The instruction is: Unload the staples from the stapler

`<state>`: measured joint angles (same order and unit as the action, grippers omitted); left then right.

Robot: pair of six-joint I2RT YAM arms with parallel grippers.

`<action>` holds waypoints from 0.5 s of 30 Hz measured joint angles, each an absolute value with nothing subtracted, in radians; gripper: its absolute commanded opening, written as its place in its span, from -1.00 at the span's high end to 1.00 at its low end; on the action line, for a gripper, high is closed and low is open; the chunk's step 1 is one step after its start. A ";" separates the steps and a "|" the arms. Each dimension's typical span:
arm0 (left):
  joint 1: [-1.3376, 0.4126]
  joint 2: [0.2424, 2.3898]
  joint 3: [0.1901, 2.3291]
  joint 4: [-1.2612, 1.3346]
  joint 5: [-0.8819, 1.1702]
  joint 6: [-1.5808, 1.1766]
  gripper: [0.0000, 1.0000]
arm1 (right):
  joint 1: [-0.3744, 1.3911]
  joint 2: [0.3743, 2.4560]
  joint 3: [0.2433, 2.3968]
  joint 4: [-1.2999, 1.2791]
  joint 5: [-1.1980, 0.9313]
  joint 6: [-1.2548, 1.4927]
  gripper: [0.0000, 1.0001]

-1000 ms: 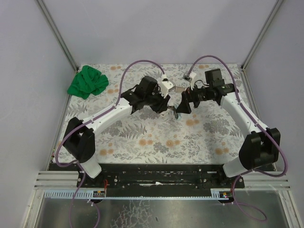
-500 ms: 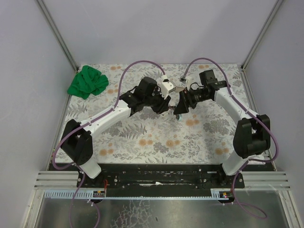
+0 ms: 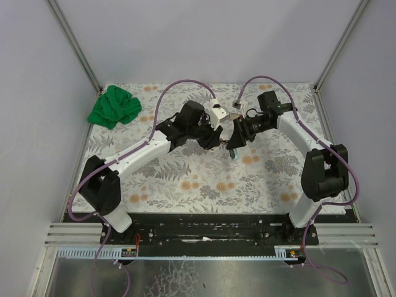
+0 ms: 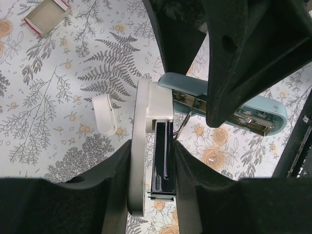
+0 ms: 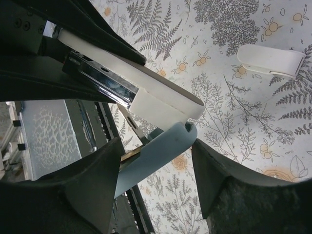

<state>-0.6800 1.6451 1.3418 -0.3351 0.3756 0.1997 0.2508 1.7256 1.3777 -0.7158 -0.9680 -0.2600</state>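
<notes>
My left gripper [image 4: 152, 151] is clamped on the white part of the stapler [image 4: 152, 105], one finger pressed against each long side, and holds it clear of the flowered table [image 4: 53, 122]. In the left wrist view the white part's long axis runs straight away from my wrist, with its blunt white end pointing outward. A black channel [image 4: 161, 183] lies open along its right side. Inside that channel a thin silvery line [image 4: 166, 151] runs lengthwise, but I cannot tell whether it is the staples, and I see no loose strip anywhere else. Joined to the far end of the white part is the same stapler's light-blue arm [image 4: 195, 87]. Its long axis lies across the white one, slanting down to the right, with its metal inside facing up and its rounded end farthest from the white part. My right gripper [image 5: 156, 146] straddles the light-blue arm with a finger close against each side; I cannot tell whether it actually squeezes. Just left of the white part a small white piece [image 4: 105, 114] lies on the table. A red-and-white box [image 4: 46, 14] sits farther off on that same side, and a green cloth [image 3: 114, 106] lies well apart to the left.
</notes>
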 measured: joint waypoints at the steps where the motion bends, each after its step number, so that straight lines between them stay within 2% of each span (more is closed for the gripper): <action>1: -0.680 1.645 1.342 -0.336 0.382 0.200 0.32 | 0.251 1.726 1.380 -0.729 -0.963 -0.279 -0.30; 5: -0.677 1.645 1.342 -0.336 0.421 0.200 0.32 | 0.251 1.730 1.390 -0.777 -0.951 -0.375 -0.18; 15: -0.636 1.645 1.342 -0.352 0.581 0.199 0.33 | 0.251 1.729 1.390 -0.873 -0.987 -0.633 -0.15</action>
<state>-0.6357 1.6451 1.3418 -0.3515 0.5812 0.1989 0.2508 1.7294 1.3903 -0.8730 -0.9867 -0.6334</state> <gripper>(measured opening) 0.342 0.593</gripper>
